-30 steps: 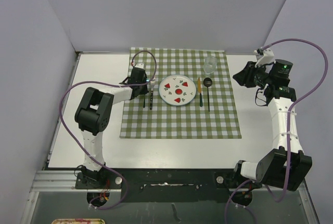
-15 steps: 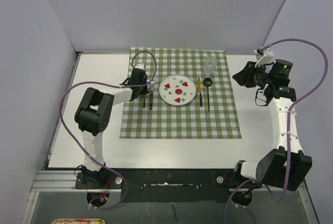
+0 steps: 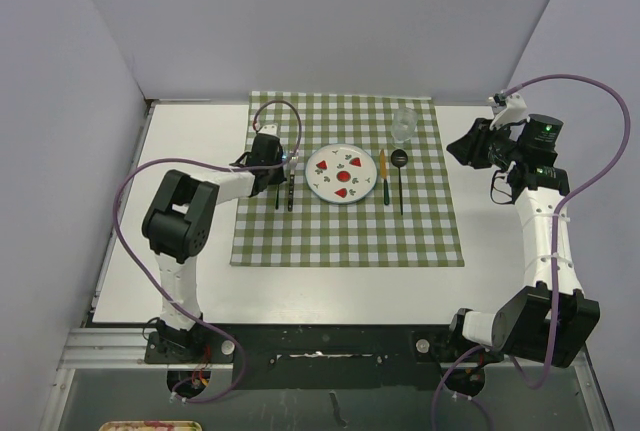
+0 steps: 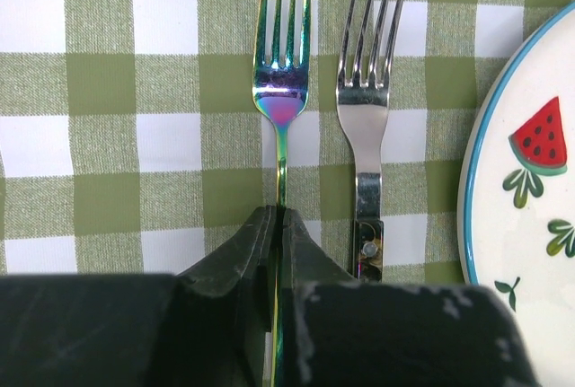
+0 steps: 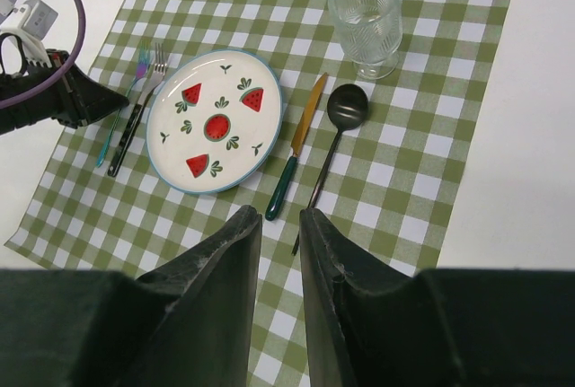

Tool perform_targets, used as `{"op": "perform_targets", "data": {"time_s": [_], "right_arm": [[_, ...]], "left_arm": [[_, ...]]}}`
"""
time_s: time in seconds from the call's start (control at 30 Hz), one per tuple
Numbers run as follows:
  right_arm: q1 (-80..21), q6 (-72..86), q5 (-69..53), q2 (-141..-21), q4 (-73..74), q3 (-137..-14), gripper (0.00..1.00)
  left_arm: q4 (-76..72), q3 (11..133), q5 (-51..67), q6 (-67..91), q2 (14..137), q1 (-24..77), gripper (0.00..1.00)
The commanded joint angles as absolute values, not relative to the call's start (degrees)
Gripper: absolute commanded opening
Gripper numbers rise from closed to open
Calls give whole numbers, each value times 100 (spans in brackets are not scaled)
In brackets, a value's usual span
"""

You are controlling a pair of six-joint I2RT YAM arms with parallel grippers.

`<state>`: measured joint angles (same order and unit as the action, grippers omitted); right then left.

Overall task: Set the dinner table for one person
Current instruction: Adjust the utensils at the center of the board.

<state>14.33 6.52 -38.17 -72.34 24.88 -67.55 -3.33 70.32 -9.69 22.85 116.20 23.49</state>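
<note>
The left tool point(image 4: 278, 222) pinches shut on the rainbow fork point(image 4: 280, 100) by its handle, likely squaring it beside the steel fork point(image 4: 363, 109) at the plate's point(image 4: 492, 234) nine o'clock; the right tool point(image 5: 279, 218) hangs part-open, empty.

Matt woven checked cloth point(image 4: 108, 162); mirror-glossy iridescent metal on the rainbow fork point(image 4: 281, 100); polished silvery steel on the plain fork point(image 4: 364, 109), dark riveted handle; smooth glazed shine on the plate point(image 4: 490, 225); clear ribbed glass tumbler point(image 5: 366, 19); dull dark spoon point(image 5: 347, 107); smooth white dinner table point(image 5: 539, 91)
</note>
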Motion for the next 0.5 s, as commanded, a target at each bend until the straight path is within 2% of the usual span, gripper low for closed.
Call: {"op": "perform_targets", "data": {"time_s": [0.0, 0.47], "right_arm": [[1487, 686, -3935, -7172, 2206, -6891, 25], [1481, 712, -3981, -7141, 2207, -6891, 26]], "left_arm": [[-13, 6830, -924, 2244, 11187, 2477, 0], [44, 6908, -959, 2204, 11274, 2483, 2]]}}
